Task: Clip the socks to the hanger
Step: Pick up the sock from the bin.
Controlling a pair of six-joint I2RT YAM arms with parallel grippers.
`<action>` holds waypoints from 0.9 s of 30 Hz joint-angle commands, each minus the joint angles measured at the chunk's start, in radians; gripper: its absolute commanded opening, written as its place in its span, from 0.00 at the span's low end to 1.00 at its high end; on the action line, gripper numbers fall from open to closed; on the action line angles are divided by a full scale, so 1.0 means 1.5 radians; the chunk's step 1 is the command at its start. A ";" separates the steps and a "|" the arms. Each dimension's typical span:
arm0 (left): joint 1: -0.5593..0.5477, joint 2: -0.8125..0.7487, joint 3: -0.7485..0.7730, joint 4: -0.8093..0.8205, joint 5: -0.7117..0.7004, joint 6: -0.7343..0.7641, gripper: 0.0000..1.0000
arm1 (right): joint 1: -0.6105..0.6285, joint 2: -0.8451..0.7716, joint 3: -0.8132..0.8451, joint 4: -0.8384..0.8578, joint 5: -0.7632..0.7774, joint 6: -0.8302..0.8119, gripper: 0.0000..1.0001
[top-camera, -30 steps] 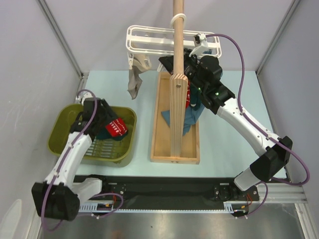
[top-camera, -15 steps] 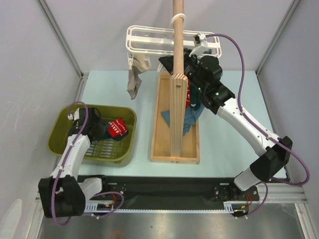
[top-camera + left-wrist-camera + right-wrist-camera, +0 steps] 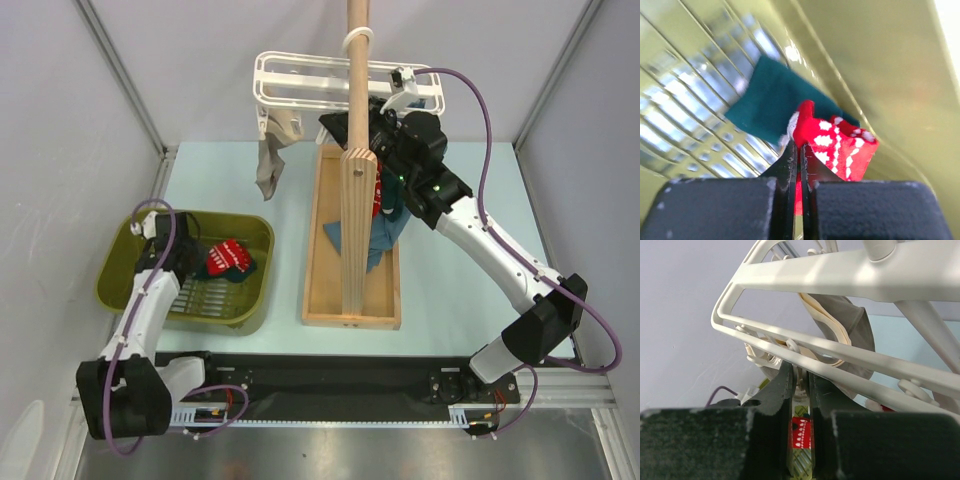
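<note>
In the green basket (image 3: 258, 232) lies a red sock with white pattern (image 3: 228, 258) (image 3: 840, 142) on top of a dark teal sock (image 3: 775, 102). My left gripper (image 3: 197, 258) (image 3: 800, 147) is shut on the red sock's edge, and red fabric shows between its fingers. The white slatted hanger (image 3: 300, 80) (image 3: 840, 280) hangs from the wooden pole (image 3: 357, 120). My right gripper (image 3: 338, 128) (image 3: 800, 372) is up under the hanger, shut on a white clip peg (image 3: 801, 376).
A grey-beige sock (image 3: 270, 165) (image 3: 852, 322) hangs from the hanger's left side. The pole stands in a wooden tray base (image 3: 325, 260). A blue garment (image 3: 378, 240) and a bit of red fabric (image 3: 377, 207) hang beside the pole under my right arm.
My left arm drew back to the left inside the basket, and its gripper closed on the red sock. The right arm has not moved.
</note>
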 commanded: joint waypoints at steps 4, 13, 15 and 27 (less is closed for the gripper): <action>-0.073 -0.019 0.080 -0.051 -0.184 0.083 0.00 | -0.006 -0.017 -0.011 -0.011 -0.008 0.000 0.00; -0.235 0.232 0.118 -0.018 -0.145 0.067 0.11 | -0.005 -0.015 -0.013 -0.009 -0.011 0.011 0.00; -0.246 0.244 0.121 -0.011 -0.153 0.067 0.28 | -0.005 -0.016 -0.010 -0.013 -0.010 0.010 0.00; -0.230 0.003 0.081 -0.043 -0.226 0.079 0.72 | -0.004 -0.007 -0.007 -0.013 -0.020 0.007 0.00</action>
